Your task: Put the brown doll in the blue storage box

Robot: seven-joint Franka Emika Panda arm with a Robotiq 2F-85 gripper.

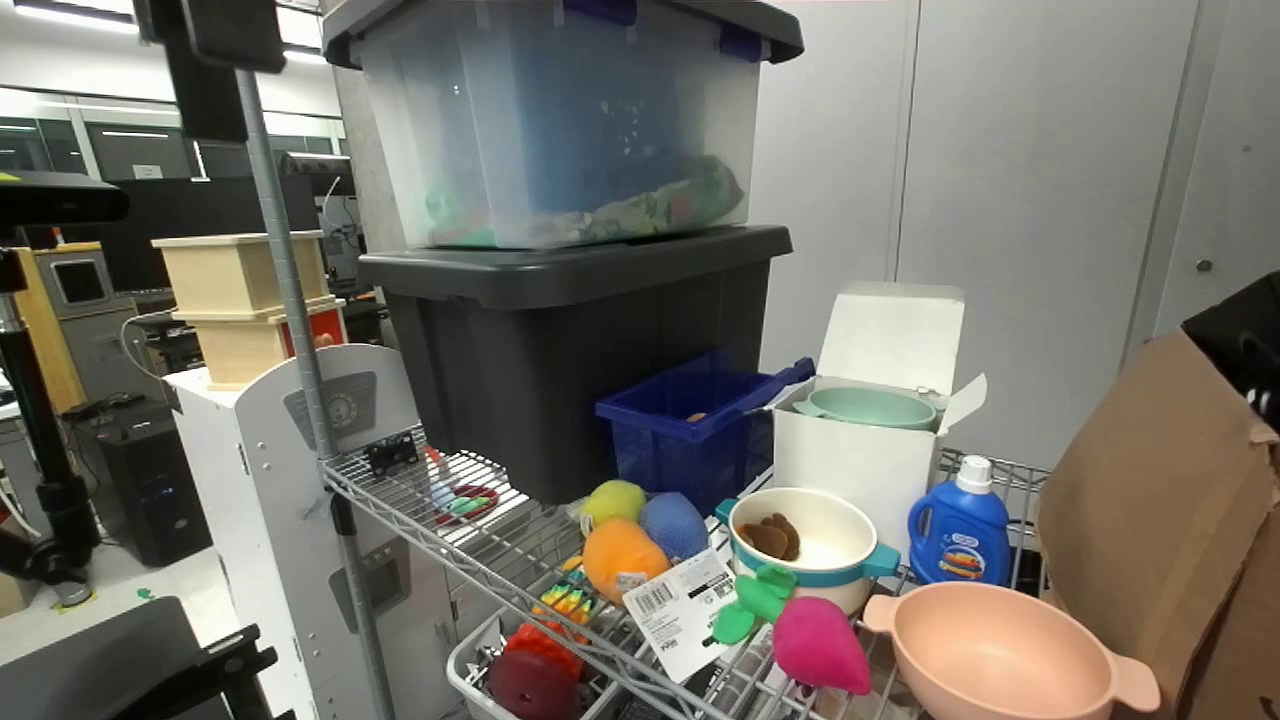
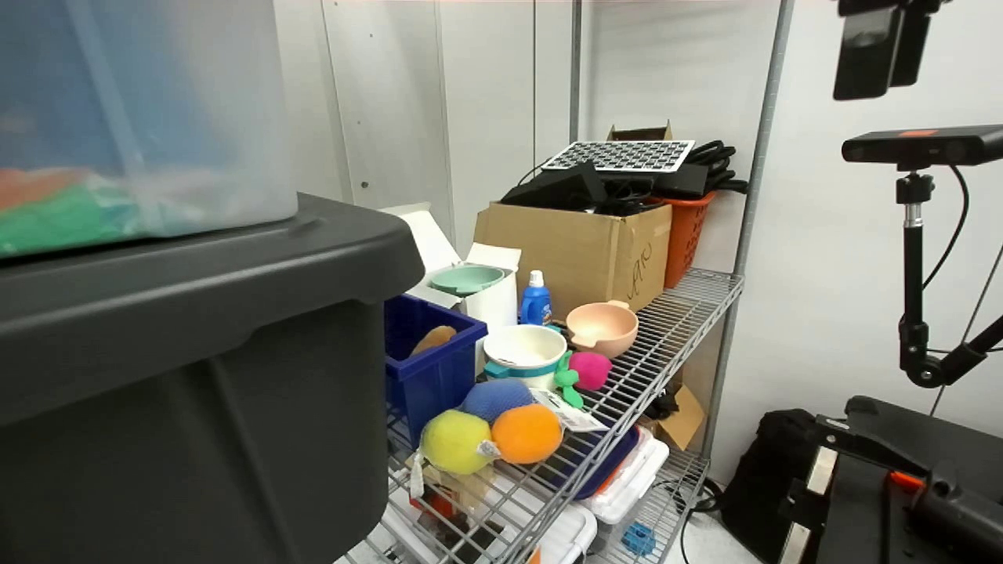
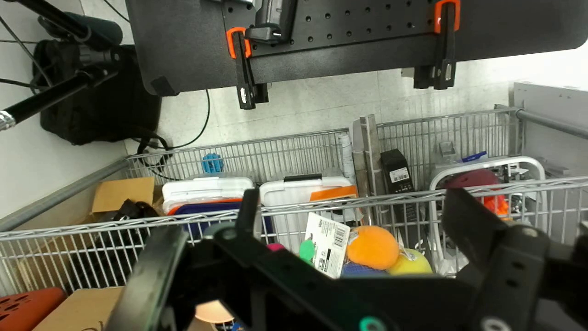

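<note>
The brown doll (image 2: 435, 338) lies inside the blue storage box (image 2: 439, 380), its tan rounded end showing above the near wall in an exterior view. Only a sliver of tan shows through the opening of the blue storage box (image 1: 660, 430) from the opposite side. My gripper (image 3: 353, 195) stands open in the wrist view, its fingers wide apart with nothing between them. High above the shelf, its dark fingers (image 2: 866, 55) hang at the top of both exterior views, well away from the box. The wrist view does not show the doll or the box.
A dark grey tote (image 1: 570, 370) with a clear tote (image 1: 560, 130) on top stands beside the box. Around it on the wire shelf are plush balls (image 2: 526, 433), a white pot (image 1: 800, 520) holding brown pieces, a pink bowl (image 1: 1000, 650), and a white carton (image 1: 850, 450).
</note>
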